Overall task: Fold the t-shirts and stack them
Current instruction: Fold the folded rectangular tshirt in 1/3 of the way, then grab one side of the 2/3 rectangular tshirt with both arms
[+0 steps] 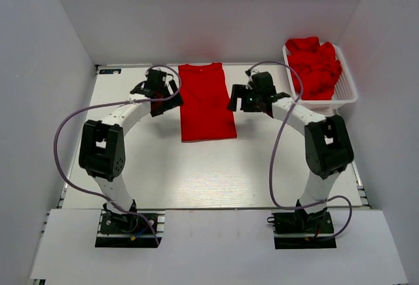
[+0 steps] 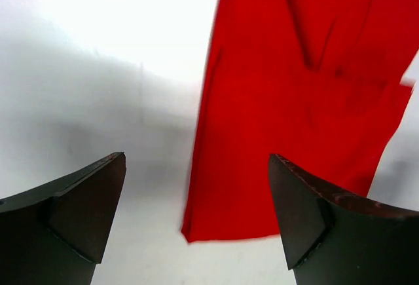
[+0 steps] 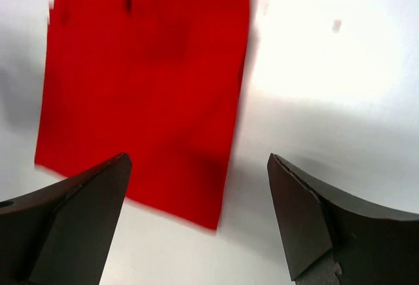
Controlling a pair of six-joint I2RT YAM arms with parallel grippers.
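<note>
Am watching both arms reaching forward from their bases, elbows bowing outward, wrists angling inward toward each other. Left arm [image 1: 101, 149] holding wrist tilted downward; left fingers [image 2: 82, 200] standing wide apart, gripping nothing. Right arm [image 1: 327, 144] mirroring that pose; right fingers [image 3: 308, 213] likewise standing wide apart, nothing between them.

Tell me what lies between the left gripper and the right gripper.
A red t-shirt lies flat on the table between the left gripper and the right gripper; the top view shows it.
</note>
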